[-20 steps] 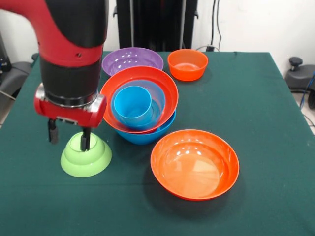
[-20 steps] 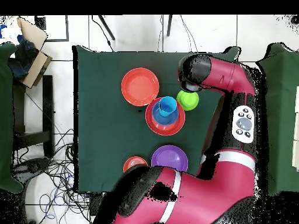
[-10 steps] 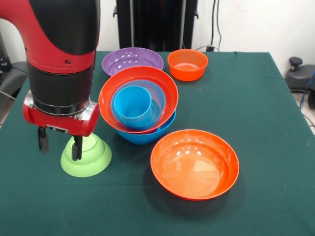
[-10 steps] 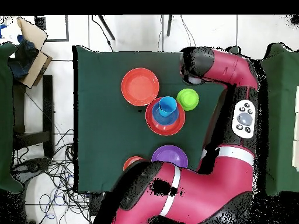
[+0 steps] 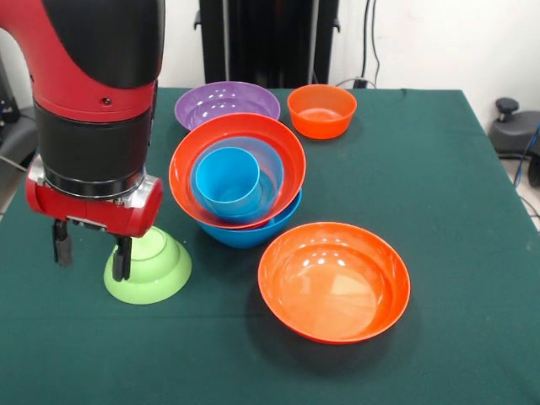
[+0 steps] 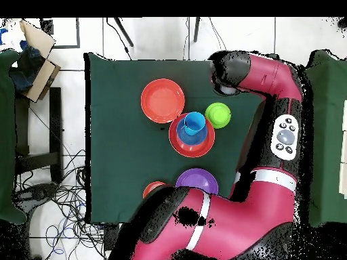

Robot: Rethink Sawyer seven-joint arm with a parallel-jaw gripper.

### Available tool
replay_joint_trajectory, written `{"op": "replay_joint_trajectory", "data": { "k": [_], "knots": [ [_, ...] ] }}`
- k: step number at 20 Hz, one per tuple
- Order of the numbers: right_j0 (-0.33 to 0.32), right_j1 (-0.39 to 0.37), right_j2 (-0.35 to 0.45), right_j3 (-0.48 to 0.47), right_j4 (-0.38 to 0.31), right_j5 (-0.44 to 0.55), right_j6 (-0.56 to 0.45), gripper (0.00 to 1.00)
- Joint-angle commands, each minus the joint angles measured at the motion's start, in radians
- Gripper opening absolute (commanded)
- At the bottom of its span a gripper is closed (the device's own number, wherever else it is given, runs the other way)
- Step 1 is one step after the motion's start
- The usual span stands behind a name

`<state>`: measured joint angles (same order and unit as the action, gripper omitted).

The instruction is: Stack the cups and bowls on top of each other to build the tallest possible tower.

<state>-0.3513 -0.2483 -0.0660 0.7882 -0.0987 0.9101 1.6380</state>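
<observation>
- Front view is showing a large orange bowl (image 5: 334,281) sitting upright nearest the camera on the green tabletop (image 5: 447,194).
- Beside it to the left, a lime green bowl (image 5: 150,264) is lying upside down, with the gripper (image 5: 91,250) hanging at its left edge, jaws standing apart and empty.
- Behind, the tower (image 5: 238,181) is standing: nested bowls holding a blue cup (image 5: 227,180).
- Farthest off, a purple bowl (image 5: 226,103) and a small orange bowl (image 5: 321,110) are sitting near each other.
</observation>
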Motion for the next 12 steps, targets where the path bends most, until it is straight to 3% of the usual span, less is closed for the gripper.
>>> {"op": "replay_joint_trajectory", "data": {
  "k": [1,12],
  "knots": [
    [-0.028,-0.047,0.098,-0.008,-0.024,0.069,-0.163,1.0],
    [-0.035,-0.056,0.102,0.025,-0.037,0.022,-0.164,1.0]
  ]
}}
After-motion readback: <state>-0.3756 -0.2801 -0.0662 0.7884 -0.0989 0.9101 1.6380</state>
